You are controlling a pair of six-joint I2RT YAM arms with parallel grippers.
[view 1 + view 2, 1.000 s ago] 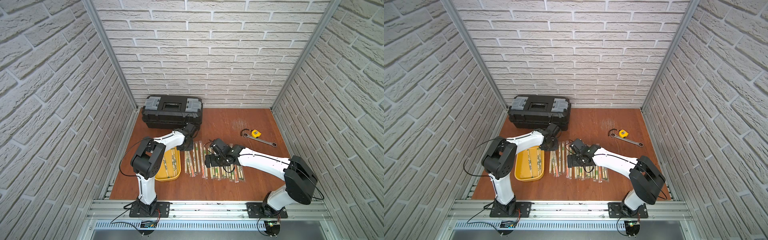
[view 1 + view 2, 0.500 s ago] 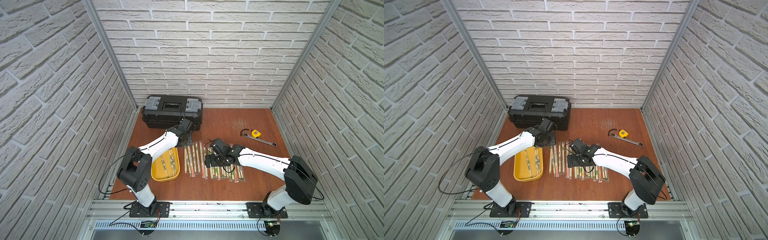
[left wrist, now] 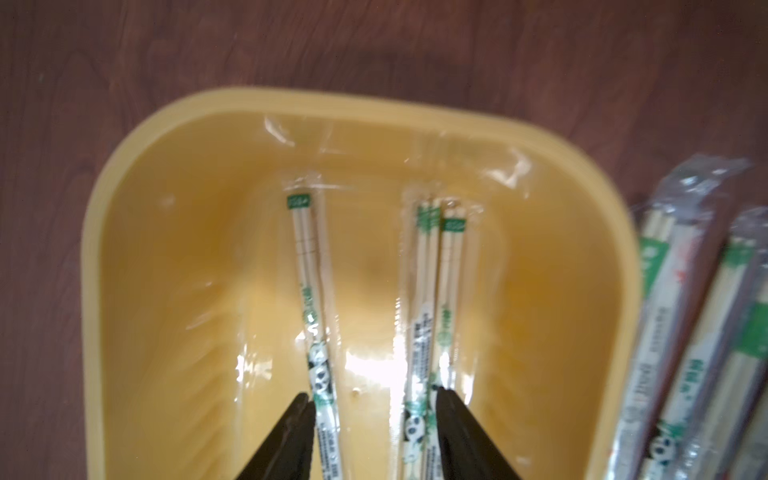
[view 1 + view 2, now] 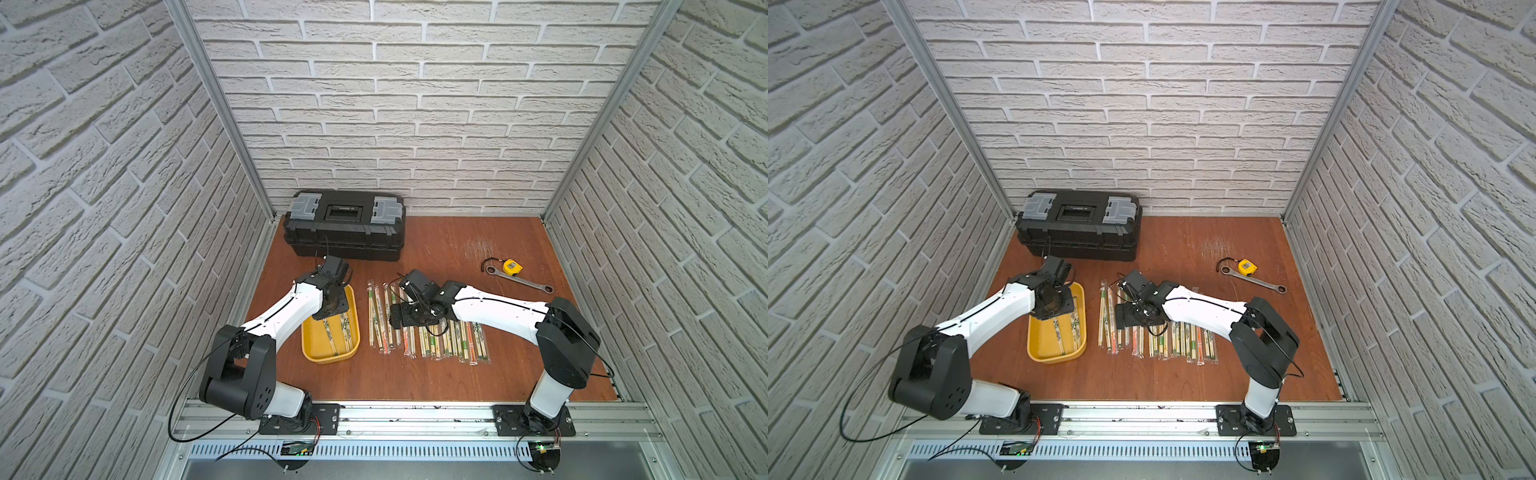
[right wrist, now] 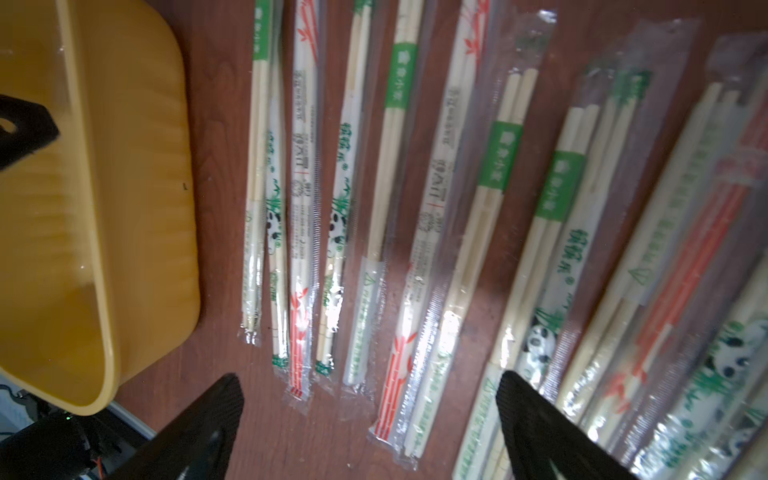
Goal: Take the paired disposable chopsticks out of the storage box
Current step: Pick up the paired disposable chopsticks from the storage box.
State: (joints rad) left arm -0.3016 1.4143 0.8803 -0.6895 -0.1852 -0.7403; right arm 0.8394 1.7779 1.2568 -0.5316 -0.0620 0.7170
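Our left gripper (image 3: pixel 372 395), jaws apart, straddles sleeved bamboo chopstick pairs (image 3: pixel 309 266) in shallow yellow plastic tray (image 3: pixel 89 270); next, we pinch one.

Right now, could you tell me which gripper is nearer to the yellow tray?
Left. The left gripper is over the tray, open above the chopsticks inside it; the right gripper is beside the tray, open over the chopsticks laid on the table.
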